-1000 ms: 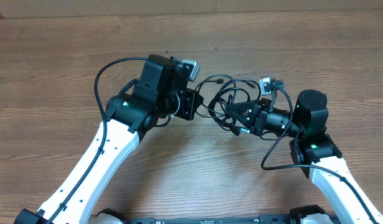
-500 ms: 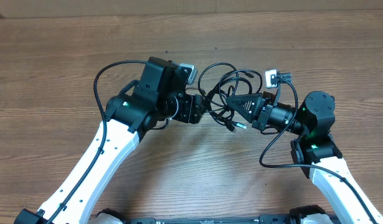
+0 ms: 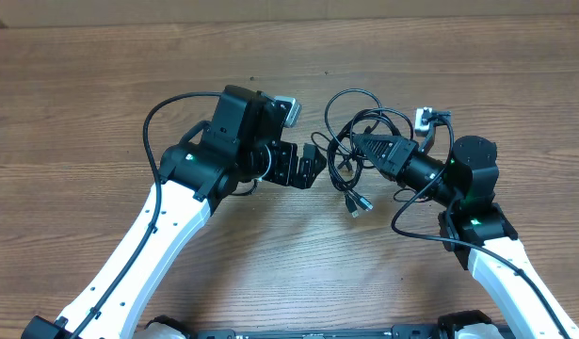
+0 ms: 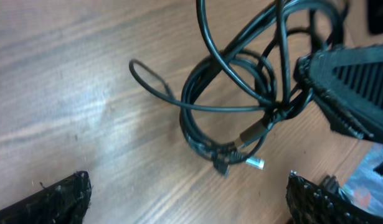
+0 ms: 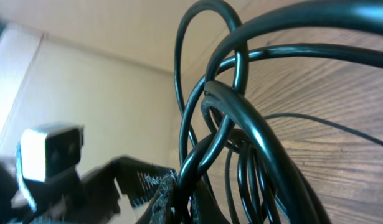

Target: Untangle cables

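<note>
The table [image 3: 101,85] carries nothing but the work. Both arms reach toward its centre, the left arm [image 3: 167,226] from seven o'clock and the right arm [image 3: 477,226] from four.

The right gripper [image 3: 361,143] is clamped on the cables [image 3: 343,155] where several strands cross. Its wrist view shows the fingers [image 5: 157,202] pinched together with loops springing up around them. Holding at the crossing probably pins the knot, so that a pull elsewhere opens it rather than dragging the whole bundle.

The left gripper [image 3: 313,169] waits at the bundle's nine o'clock, just beside it and touching no strand. Its fingers [image 4: 60,199] are spread wide with the bundle just beyond them, likely ready to take a loose loop.

The bundle sits just right of centre, with loops fanning toward twelve. Whether its lowest coil rests on the wood I cannot tell.

A free plug [image 3: 358,207] trails at six o'clock, and is probably the easiest end to draw out.
</note>
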Robot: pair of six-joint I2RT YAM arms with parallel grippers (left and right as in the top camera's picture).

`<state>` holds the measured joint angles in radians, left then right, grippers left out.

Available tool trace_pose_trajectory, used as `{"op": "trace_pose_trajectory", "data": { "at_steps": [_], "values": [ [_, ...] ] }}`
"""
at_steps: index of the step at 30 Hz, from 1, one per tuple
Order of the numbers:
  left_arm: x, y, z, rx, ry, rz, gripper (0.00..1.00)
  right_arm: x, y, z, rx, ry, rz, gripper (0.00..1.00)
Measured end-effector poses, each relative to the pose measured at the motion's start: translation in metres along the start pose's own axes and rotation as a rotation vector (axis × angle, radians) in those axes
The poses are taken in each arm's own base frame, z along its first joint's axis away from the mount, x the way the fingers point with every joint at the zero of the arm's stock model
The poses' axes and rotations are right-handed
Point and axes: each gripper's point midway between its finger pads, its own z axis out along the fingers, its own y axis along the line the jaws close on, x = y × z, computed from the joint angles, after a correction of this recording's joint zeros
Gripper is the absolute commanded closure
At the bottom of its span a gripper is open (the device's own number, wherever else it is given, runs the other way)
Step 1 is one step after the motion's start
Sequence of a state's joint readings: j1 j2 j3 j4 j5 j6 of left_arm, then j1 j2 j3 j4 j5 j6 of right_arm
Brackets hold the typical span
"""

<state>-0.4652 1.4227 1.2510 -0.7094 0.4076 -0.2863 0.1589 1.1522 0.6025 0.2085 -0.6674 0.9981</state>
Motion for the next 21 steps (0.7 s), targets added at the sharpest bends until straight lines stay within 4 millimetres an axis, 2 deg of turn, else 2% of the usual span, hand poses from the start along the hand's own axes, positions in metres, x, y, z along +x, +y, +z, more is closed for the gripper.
{"op": "trace_pose_trajectory", "data": {
  "at_steps": [5,14,21],
  "values": [
    [-0.015,-0.004,0.0,0.013,-0.061,0.073,0.0,-0.009,-0.006,0.0,0.028,-0.058,0.203,0.96],
    [-0.023,-0.011,-0.001,0.03,-0.095,0.22,0.0,-0.022,-0.013,-0.002,0.042,-0.144,0.47,0.96],
    [-0.028,-0.025,0.001,0.061,-0.127,0.317,0.0,-0.036,-0.002,-0.004,-0.036,-0.2,0.737,0.96]
  ]
}}
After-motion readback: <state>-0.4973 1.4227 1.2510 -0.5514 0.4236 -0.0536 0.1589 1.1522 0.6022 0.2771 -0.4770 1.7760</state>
